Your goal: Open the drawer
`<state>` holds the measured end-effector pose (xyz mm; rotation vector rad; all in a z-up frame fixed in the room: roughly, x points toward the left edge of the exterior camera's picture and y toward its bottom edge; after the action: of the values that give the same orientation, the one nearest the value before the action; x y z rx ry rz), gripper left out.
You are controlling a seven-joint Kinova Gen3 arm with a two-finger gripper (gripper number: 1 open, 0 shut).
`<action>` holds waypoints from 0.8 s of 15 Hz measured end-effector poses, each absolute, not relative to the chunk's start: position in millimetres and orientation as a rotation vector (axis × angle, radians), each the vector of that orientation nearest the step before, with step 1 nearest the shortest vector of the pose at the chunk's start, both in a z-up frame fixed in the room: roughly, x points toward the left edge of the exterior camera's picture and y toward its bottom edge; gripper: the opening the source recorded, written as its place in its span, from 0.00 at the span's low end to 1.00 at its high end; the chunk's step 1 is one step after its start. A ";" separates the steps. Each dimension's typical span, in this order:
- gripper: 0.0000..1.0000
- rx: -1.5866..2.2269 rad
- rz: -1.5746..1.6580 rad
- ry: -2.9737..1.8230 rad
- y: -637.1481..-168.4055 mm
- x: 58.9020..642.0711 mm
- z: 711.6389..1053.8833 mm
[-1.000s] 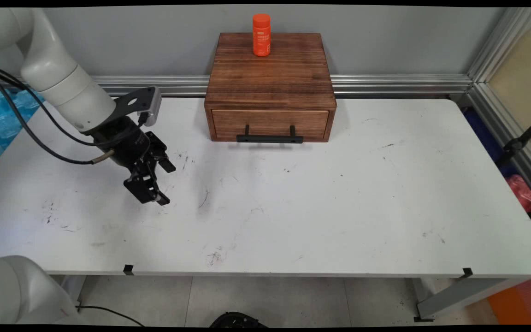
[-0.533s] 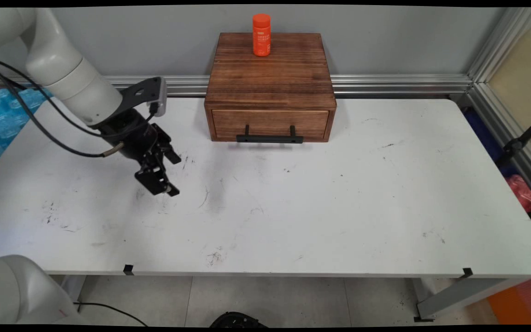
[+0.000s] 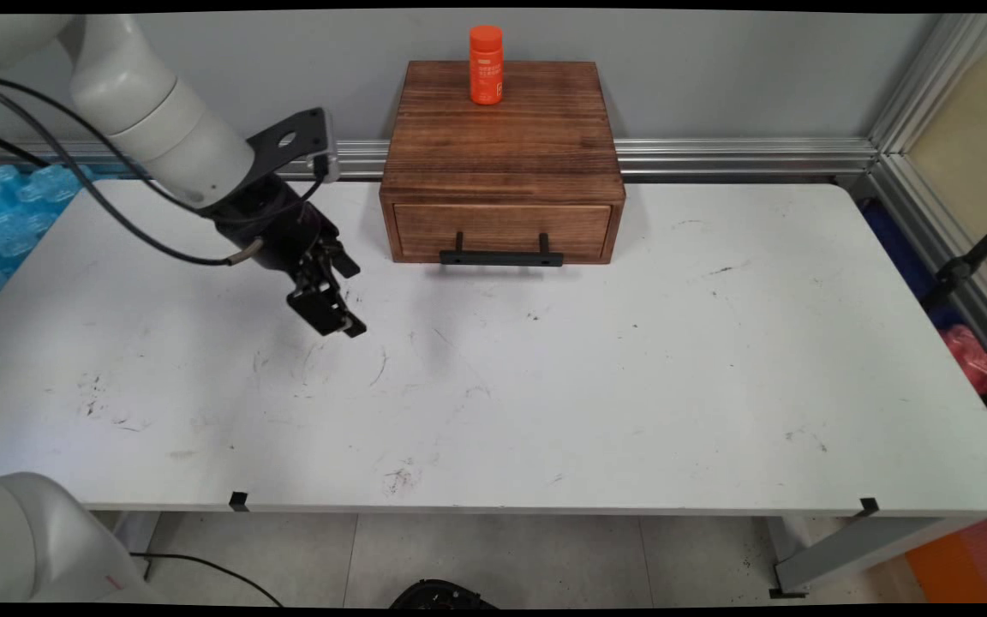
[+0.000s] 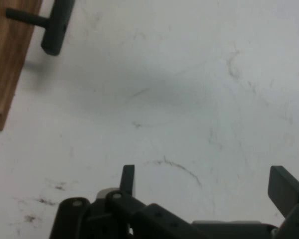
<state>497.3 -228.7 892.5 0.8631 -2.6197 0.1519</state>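
Note:
My black gripper [image 3: 350, 300] hangs open over the bare white table [image 3: 545, 386], holding nothing, left of and a little in front of a dark wooden drawer box [image 3: 502, 163]. The box's drawer is shut, with a black bar handle [image 3: 500, 255] on its front. An orange bottle [image 3: 486, 64] stands upright on top of the box near its back edge. In the hand view the gripper [image 4: 207, 184] shows two fingers wide apart over scuffed table; a corner of the box [image 4: 7, 59] and one end of the handle [image 4: 55, 27] sit at the top left.
An aluminium rail [image 3: 742, 158] runs along the wall behind the table. Blue bubble wrap [image 3: 5, 223] lies off the table's left edge. Black cables [image 3: 99, 206] hang from the arm.
The gripper has travelled right and toward the table's back, from the left-middle of the table to near the drawer box's front left corner. Its fingers stayed open.

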 end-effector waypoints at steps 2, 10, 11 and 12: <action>1.00 0.883 0.159 -2.617 -230.2 491.3 897.2; 1.00 0.797 0.162 -2.679 -234.2 457.6 921.8; 1.00 0.763 0.161 -2.691 -234.4 452.6 924.9; 1.00 0.726 0.166 -2.702 -235.4 447.4 927.6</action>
<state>447.4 -235.4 927.6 0.7264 -2.7019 0.1658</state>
